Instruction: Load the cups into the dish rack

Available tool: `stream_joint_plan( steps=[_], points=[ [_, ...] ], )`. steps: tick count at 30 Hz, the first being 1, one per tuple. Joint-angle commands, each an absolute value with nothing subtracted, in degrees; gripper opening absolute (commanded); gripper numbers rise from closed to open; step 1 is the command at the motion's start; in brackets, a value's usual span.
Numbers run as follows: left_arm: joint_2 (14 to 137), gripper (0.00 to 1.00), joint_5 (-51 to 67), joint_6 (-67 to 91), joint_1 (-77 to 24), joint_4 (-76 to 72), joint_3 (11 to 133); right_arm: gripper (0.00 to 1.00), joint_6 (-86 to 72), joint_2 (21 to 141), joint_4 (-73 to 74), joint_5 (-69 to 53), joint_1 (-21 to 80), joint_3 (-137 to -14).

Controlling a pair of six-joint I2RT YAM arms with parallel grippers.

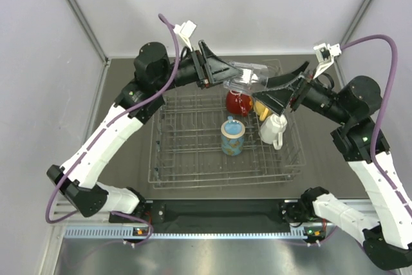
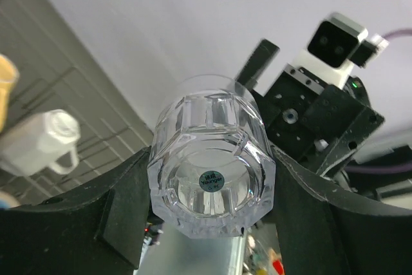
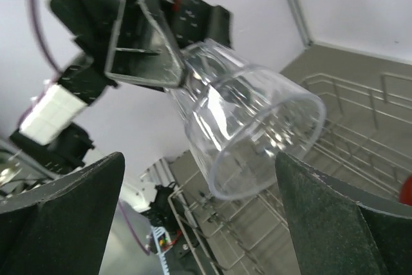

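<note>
Above the far side of the large grey wire dish rack (image 1: 187, 159), the left gripper (image 1: 233, 80) clamps a clear faceted glass (image 1: 250, 76) by its base. The glass is tipped sideways in the air, mouth toward the right gripper (image 1: 264, 92). The right gripper's jaws are spread wide and hold nothing. On the rack floor sit a glossy red cup (image 1: 238, 102), a yellow mug (image 1: 260, 110) partly hidden by the right fingers, a white handled mug (image 1: 273, 130) and a blue mug with tan pattern (image 1: 232, 137).
</note>
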State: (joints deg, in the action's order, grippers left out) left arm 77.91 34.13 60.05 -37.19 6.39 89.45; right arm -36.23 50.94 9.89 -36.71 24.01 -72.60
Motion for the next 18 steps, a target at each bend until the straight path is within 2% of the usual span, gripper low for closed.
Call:
stream_joint_plan(
  steps=[1,8,18],
  points=[
    [77.4,0.00,25.0,50.0,-37.2,24.4,97.6,1.00,-30.2,49.1,19.8,-28.9,24.8,-76.0],
    [81.2,0.00,8.2,42.2,-37.2,54.1,108.2,1.00,-27.0,49.0,33.9,-11.6,24.7,-81.1],
    [84.4,0.00,-6.6,40.3,-37.2,72.3,111.0,1.00,-22.3,51.0,42.9,-4.0,24.7,-85.6]
  ],
)
